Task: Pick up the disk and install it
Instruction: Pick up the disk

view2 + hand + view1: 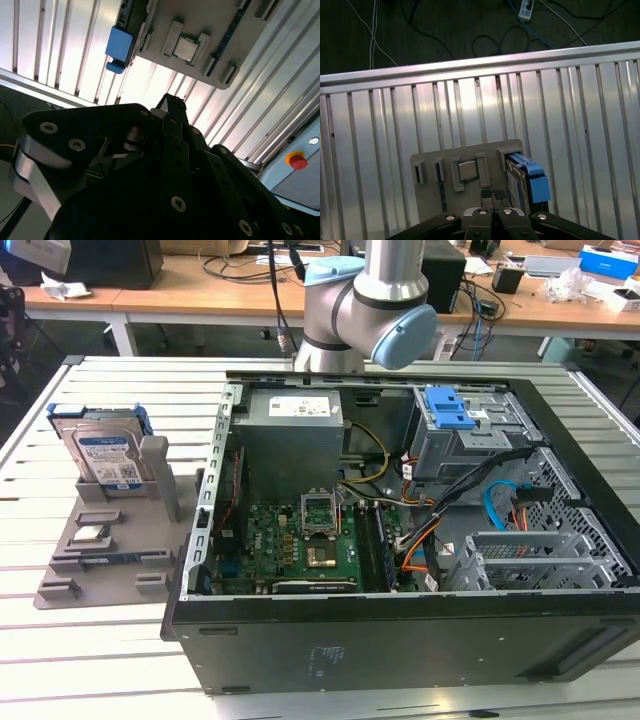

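Over the grey holder, the pincer hangs closed and empty, clear of the disk

Silver arm, pale-blue caps, black gripper, seemingly silver screws

Bright overhead light throws strong glare across the slatted table.

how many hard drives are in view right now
1: the disk stands upright in the grey holder, at the exterior view's left of the open computer case. The drive cage inside may hide others.
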{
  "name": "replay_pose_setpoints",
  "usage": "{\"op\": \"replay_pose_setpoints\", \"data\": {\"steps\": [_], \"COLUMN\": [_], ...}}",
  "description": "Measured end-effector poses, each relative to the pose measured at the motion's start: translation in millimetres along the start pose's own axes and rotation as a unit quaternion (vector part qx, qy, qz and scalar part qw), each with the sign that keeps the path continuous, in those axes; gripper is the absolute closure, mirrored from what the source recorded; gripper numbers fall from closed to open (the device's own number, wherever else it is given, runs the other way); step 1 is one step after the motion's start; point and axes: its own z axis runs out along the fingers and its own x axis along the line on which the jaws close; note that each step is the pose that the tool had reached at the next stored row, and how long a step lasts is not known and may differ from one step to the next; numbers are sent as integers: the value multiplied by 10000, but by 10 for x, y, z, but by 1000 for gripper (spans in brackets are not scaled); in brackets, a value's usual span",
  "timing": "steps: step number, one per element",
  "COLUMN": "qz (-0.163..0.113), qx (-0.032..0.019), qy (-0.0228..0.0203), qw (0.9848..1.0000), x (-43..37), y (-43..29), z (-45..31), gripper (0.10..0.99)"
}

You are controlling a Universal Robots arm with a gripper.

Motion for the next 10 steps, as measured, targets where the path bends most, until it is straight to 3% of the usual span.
{"op": "replay_pose_setpoints", "data": {"steps": [10], "qz": [-335], "qx": [-8], "qy": [15], "qw": [9994], "x": [0], "y": [0], "z": [0], "gripper": [980]}}
